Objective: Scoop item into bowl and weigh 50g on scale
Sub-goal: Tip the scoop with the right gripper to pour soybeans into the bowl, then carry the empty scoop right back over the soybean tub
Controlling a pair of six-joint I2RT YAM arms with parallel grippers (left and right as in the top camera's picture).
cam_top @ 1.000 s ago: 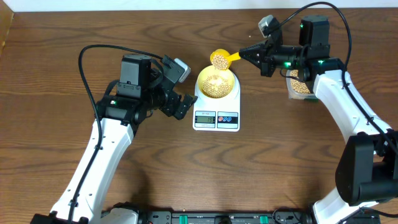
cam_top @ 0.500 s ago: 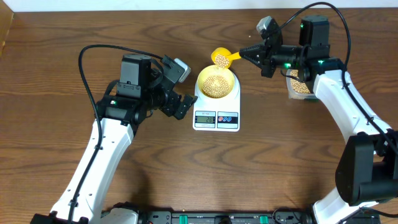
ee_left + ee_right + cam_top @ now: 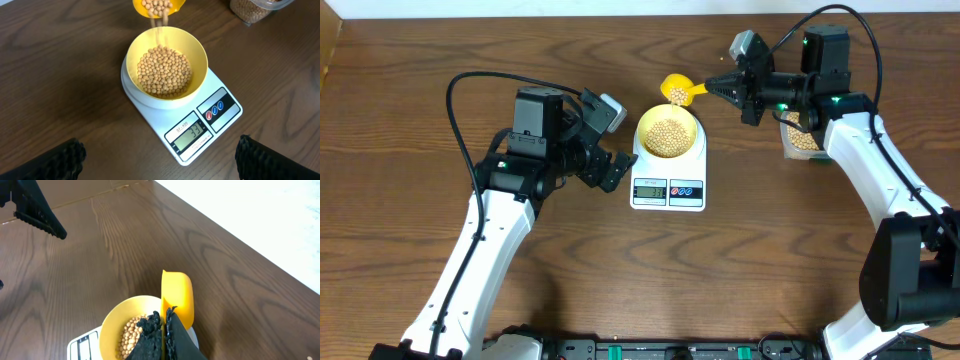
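Pinching the handle of a yellow scoop [image 3: 673,90], the right gripper [image 3: 715,88] is holding it tilted above the bowl [image 3: 200,55], and beans [image 3: 164,70] are falling in. The bowl is sitting on the scale [image 3: 220,107]. The left gripper [image 3: 608,168] is hanging spread wide beside the scale, holding nothing.

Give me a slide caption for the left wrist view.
Beans spill from a yellow scoop into the bowl sitting on the white scale.
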